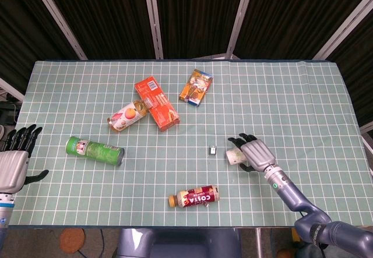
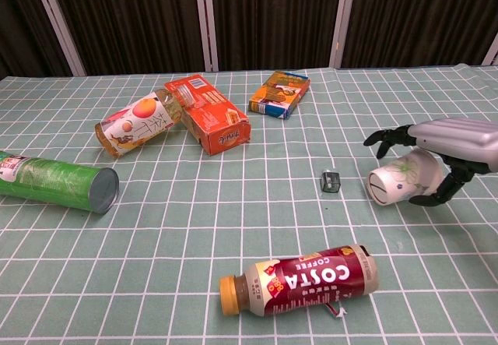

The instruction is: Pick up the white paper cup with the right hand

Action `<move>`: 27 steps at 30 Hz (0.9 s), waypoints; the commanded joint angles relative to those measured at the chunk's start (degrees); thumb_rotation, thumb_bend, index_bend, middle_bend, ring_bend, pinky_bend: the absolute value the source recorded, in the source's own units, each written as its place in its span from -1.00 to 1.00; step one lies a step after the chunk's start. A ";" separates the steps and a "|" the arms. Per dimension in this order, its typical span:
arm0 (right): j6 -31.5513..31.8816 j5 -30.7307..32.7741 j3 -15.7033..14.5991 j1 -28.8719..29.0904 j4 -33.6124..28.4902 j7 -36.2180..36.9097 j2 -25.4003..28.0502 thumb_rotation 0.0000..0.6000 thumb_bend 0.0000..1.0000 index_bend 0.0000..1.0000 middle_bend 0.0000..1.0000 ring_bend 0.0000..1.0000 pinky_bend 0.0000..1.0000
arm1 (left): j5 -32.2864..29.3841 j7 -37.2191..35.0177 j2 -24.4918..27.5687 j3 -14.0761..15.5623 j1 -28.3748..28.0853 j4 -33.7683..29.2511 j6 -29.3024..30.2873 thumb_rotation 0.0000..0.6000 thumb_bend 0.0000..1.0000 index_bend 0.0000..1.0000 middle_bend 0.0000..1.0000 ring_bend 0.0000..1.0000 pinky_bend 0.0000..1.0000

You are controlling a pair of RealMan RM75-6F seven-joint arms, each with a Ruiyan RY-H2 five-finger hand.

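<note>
The white paper cup (image 2: 398, 183) with a green flower print lies tipped on its side, its open mouth facing left. My right hand (image 2: 455, 139) is open above it, fingers reaching over it and the thumb curled beneath. In the head view the cup (image 1: 234, 155) shows just left of the right hand (image 1: 256, 153), right of the table's middle. My left hand (image 1: 14, 162) hangs at the table's left edge with fingers spread, holding nothing.
A small grey clip (image 2: 331, 181) lies just left of the cup. A Costa coffee bottle (image 2: 299, 279) lies near the front edge. A green can (image 2: 54, 181), a juice bottle (image 1: 126, 116), an orange box (image 1: 156, 102) and a snack box (image 1: 196, 86) lie further left and back.
</note>
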 commanded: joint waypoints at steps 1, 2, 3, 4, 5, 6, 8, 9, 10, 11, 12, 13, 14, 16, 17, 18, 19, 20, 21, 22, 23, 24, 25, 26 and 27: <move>0.22 1.11 -0.43 -0.05 -2.33 -5.62 1.75 1.00 -0.91 -1.00 -1.00 -1.00 -1.00 | 0.05 0.07 0.00 0.03 0.02 -0.15 0.05 1.00 -1.00 -1.00 -1.00 -1.00 -1.00; 1.44 1.39 -0.52 -0.39 -3.80 -9.19 2.31 1.00 -0.93 -1.00 -1.00 -1.00 -1.00 | 0.13 0.09 0.03 0.02 0.06 -0.24 0.16 1.00 -1.00 -1.00 -1.00 -1.00 -1.00; 2.39 1.50 -0.61 -0.65 -4.88 -11.74 2.67 1.00 -0.93 -1.00 -1.00 -1.00 -1.00 | 0.18 0.08 0.07 0.03 0.10 -0.30 0.25 1.00 -1.00 -1.00 -1.00 -1.00 -1.00; 3.50 0.91 -1.00 -0.82 -6.03 -14.92 3.09 1.00 -0.93 -1.00 -1.00 -1.00 -1.00 | 0.22 -0.01 0.13 0.03 0.15 -0.37 0.31 1.00 -1.00 -1.00 -1.00 -1.00 -1.00; 4.47 0.48 -1.55 -1.13 -7.44 -18.17 3.53 1.00 -0.93 -1.00 -1.00 -1.00 -1.00 | 0.29 -0.05 0.19 0.05 0.18 -0.44 0.37 1.00 -1.00 -1.00 -1.00 -1.00 -1.00; 5.04 0.55 -1.97 -1.42 -8.82 -21.03 3.87 1.00 -0.93 -1.00 -1.00 -1.00 -1.00 | 0.39 -0.08 0.25 0.09 0.21 -0.50 0.40 1.00 -1.00 -1.00 -1.00 -1.00 -1.00; 5.68 1.16 -2.84 -1.82 -11.44 -27.32 4.26 1.00 -0.93 -1.00 -1.00 -1.00 -1.00 | 0.63 -0.16 0.36 0.16 0.28 -0.67 0.51 1.00 -1.00 -1.00 -1.00 -1.00 -1.00; 5.94 1.40 -3.20 -1.92 -12.25 -30.03 4.24 1.00 -0.93 -1.00 -1.00 -1.00 -1.00 | 0.75 -0.16 0.40 0.19 0.32 -0.73 0.59 1.00 -1.00 -1.00 -1.00 -1.00 -1.00; 6.21 1.57 -3.57 -2.01 -12.89 -32.70 4.09 1.00 -0.93 -1.00 -1.00 -1.00 -1.00 | 0.84 -0.17 0.43 0.21 0.35 -0.78 0.67 1.00 -1.00 -1.00 -1.00 -1.00 -1.00; 6.50 1.59 -3.95 -2.08 -13.35 -35.24 3.85 1.00 -0.93 -1.00 -1.00 -1.00 -1.00 | 0.92 -0.20 0.46 0.23 0.40 -0.83 0.73 1.00 -1.00 -1.00 -1.00 -1.00 -1.00; 6.78 1.25 -4.45 -2.06 -13.55 -37.84 3.50 1.00 -0.92 -1.00 -1.00 -1.00 -1.00 | 1.00 -0.23 0.50 0.25 0.43 -0.88 0.79 1.00 -1.00 -1.00 -1.00 -1.00 -1.00; 7.27 0.71 -5.01 -2.07 -13.44 -41.00 2.89 1.00 -0.92 -1.00 -1.00 -1.00 -1.00 | 1.08 -0.30 0.55 0.27 0.47 -0.91 0.84 1.00 -1.00 -1.00 -1.00 -1.00 -1.00; 7.63 0.34 -5.35 -2.08 -13.18 -43.09 2.38 1.00 -0.91 -1.00 -1.00 -1.00 -1.00 | 1.12 -0.35 0.57 0.27 0.48 -0.91 0.86 1.00 -1.00 -1.00 -1.00 -1.00 -1.00; 8.11 -0.13 -5.74 -2.08 -12.51 -46.15 1.41 1.00 -0.90 -1.00 -1.00 -1.00 -1.00 | 1.15 -0.43 0.59 0.26 0.48 -0.92 0.84 1.00 -1.00 -1.00 -1.00 -1.00 -1.00; 8.21 -0.18 -5.86 -2.08 -12.21 -47.17 0.99 1.00 -0.89 -1.00 -1.00 -1.00 -1.00 | 1.15 -0.44 0.60 0.27 0.48 -0.91 0.83 1.00 -1.00 -1.00 -1.00 -1.00 -1.00; 8.17 -0.19 -5.99 -2.04 -11.82 -48.19 0.52 1.00 -0.89 -1.00 -1.00 -1.00 -1.00 | 1.14 -0.44 0.60 0.27 0.48 -0.89 0.80 1.00 -1.00 -1.00 -1.00 -1.00 -1.00; 8.06 -0.19 -6.07 -1.96 -11.52 -48.83 0.22 1.00 -0.88 -1.00 -1.00 -1.00 -1.00 | 1.13 -0.43 0.61 0.26 0.47 -0.87 0.79 1.00 -1.00 -1.00 -1.00 -1.00 -1.00; 7.85 0.00 -6.08 -1.75 -10.60 -50.71 -0.65 1.00 -0.87 -1.00 -1.00 -1.00 -1.00 | 1.08 -0.37 0.59 0.25 0.45 -0.81 0.73 1.00 -1.00 -1.00 -1.00 -1.00 -1.00; 7.80 0.14 -5.95 -1.58 -9.94 -51.94 -1.25 1.00 -0.86 -1.00 -1.00 -1.00 -1.00 | 1.04 -0.35 0.58 0.24 0.43 -0.78 0.69 1.00 -1.00 -1.00 -1.00 -1.00 -1.00; 7.84 0.31 -5.74 -1.43 -9.25 -52.98 -1.89 1.00 -0.86 -1.00 -1.00 -1.00 -1.00 | 1.00 -0.36 0.56 0.22 0.42 -0.75 0.66 1.00 -1.00 -1.00 -1.00 -1.00 -1.00; 7.96 0.75 -5.36 -1.31 -8.32 -54.06 -2.82 1.00 -0.85 -1.00 -1.00 -1.00 -1.00 | 0.94 -0.38 0.56 0.20 0.41 -0.72 0.64 1.00 -1.00 -1.00 -1.00 -1.00 -1.00; 7.96 1.12 -5.11 -1.23 -7.73 -54.57 -3.38 1.00 -0.85 -1.00 -1.00 -1.00 -1.00 | 0.89 -0.43 0.57 0.17 0.42 -0.69 0.64 1.00 -1.00 -1.00 -1.00 -1.00 -1.00; 7.96 1.44 -4.88 -1.14 -7.11 -55.09 -3.86 1.00 -0.85 -1.00 -1.00 -1.00 -1.00 | 0.84 -0.47 0.57 0.13 0.42 -0.65 0.64 1.00 -1.00 -1.00 -1.00 -1.00 -1.00; 8.06 1.70 -4.63 -0.96 -6.09 -56.19 -4.44 1.00 -0.84 -1.00 -1.00 -1.00 -1.00 | 0.71 -0.54 0.57 0.07 0.41 -0.59 0.61 1.00 -1.00 -1.00 -1.00 -1.00 -1.00; 8.15 1.80 -4.51 -0.86 -5.52 -56.84 -4.77 1.00 -0.84 -1.00 -1.00 -1.00 -1.00 | 0.64 -0.57 0.58 0.04 0.39 -0.54 0.56 1.00 -1.00 -1.00 -1.00 -1.00 -1.00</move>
